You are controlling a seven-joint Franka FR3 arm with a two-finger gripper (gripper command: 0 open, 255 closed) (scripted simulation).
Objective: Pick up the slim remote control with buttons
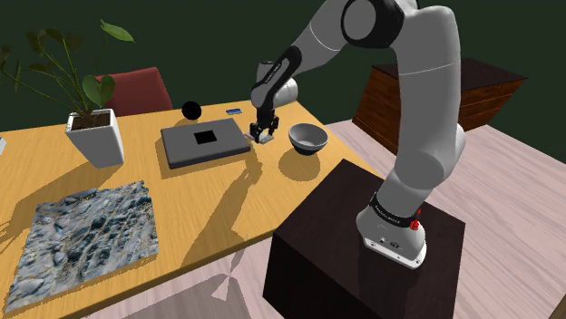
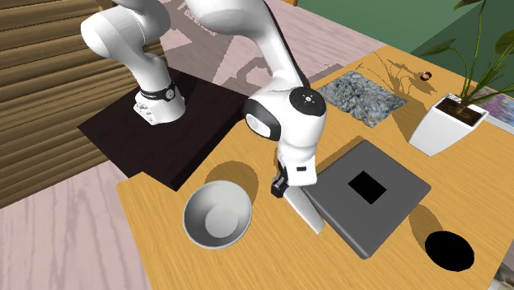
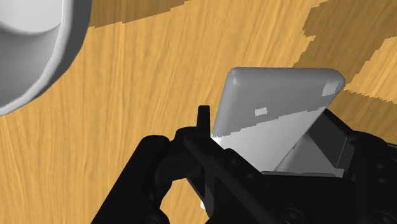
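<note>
The slim remote control (image 2: 308, 212) is a pale grey-white slab on the wooden table (image 2: 247, 268), between a grey bowl (image 2: 217, 216) and a flat dark grey slab (image 2: 366, 194). My black gripper (image 2: 284, 191) is shut on its near end. In the wrist view the remote (image 3: 273, 105) is clasped between the fingers (image 3: 203, 118) and sticks out past them, with a small light mark on its face. In the shoulder view the gripper (image 1: 264, 134) points down at the table by the slab's right edge. Whether the remote's far end is off the table I cannot tell.
The bowl (image 1: 308, 138) stands close beside the gripper. Also on the table are the grey slab with a black square (image 1: 205, 141), a black ball (image 1: 191, 110), a potted plant (image 1: 95, 136) and a rocky-textured mat (image 1: 86, 236). A red chair (image 1: 138, 89) stands behind the table.
</note>
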